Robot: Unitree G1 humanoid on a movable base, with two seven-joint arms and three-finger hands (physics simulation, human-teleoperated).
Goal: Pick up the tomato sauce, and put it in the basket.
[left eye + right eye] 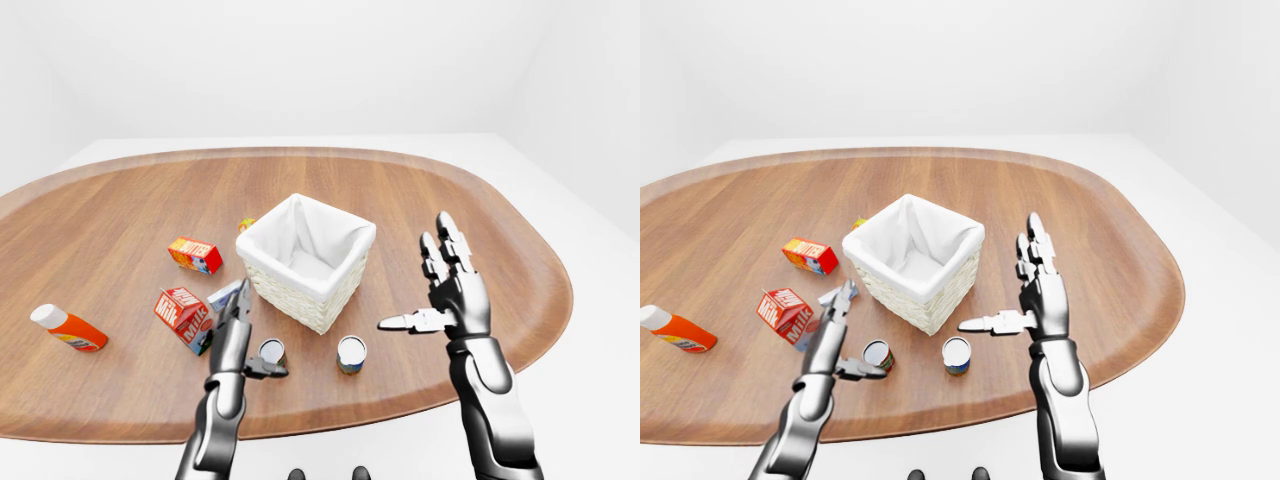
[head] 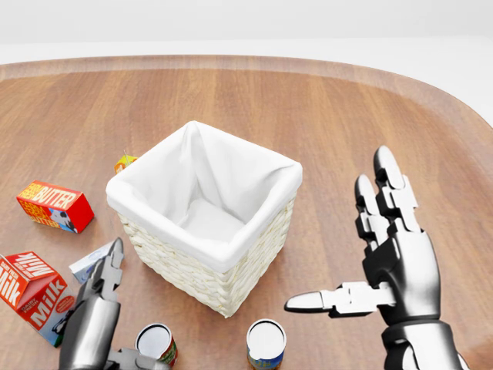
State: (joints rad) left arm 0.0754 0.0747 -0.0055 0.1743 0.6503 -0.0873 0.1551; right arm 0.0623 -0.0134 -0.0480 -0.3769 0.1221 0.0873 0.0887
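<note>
left-eye view: your left hand point(image 1: 240, 335) is open, thumb by the tomato sauce point(image 1: 272, 352), a small can with a pale lid and red label, just below the basket point(image 1: 305, 262) on the table point(image 1: 120, 220). ease the fingers round it before lifting.

head view: the can sits at the bottom edge, thumb touching or nearly so, can't tell. second can point(image 2: 266, 344) stands beside it, don't bump it.

right-eye view: right hand point(image 1: 1035, 295) open, splayed, holding nothing; keep it clear.
</note>
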